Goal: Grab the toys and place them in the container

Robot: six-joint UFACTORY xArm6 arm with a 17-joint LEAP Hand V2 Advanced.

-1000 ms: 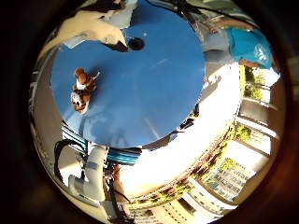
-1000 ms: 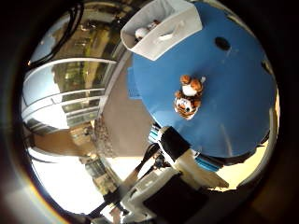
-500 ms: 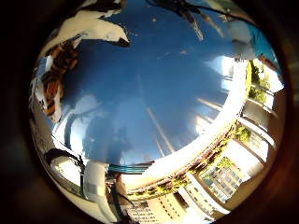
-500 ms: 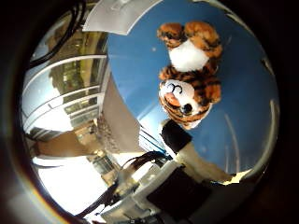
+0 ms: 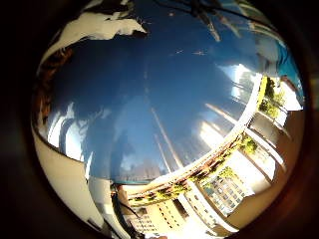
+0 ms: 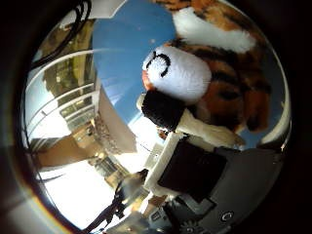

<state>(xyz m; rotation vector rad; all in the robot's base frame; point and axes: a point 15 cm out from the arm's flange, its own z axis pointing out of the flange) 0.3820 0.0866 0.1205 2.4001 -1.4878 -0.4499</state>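
Note:
A plush tiger toy [image 6: 210, 68], orange with black stripes and a white muzzle and belly, lies on the round blue table [image 5: 150, 90]. In the right thumb side palm view it fills much of the picture, so it is very close to the palm. My right hand [image 6: 195, 166] is right over it, and its black and white parts reach in against the toy's head. The white container [image 5: 95, 25] stands on the table at its rim, away from the toy, in the right thumb side palm view.
The table's edge [image 6: 102, 88] runs beside the toy, with beige floor [image 6: 122, 132] below it. Beyond the table are railings and windows [image 6: 54, 97]. The arm's shadows fall across the blue top [image 5: 164, 134].
The hand has come down onto the table: the tiger toy has grown from small to filling the thumb side view, and the hand's black and white part now lies against its head.

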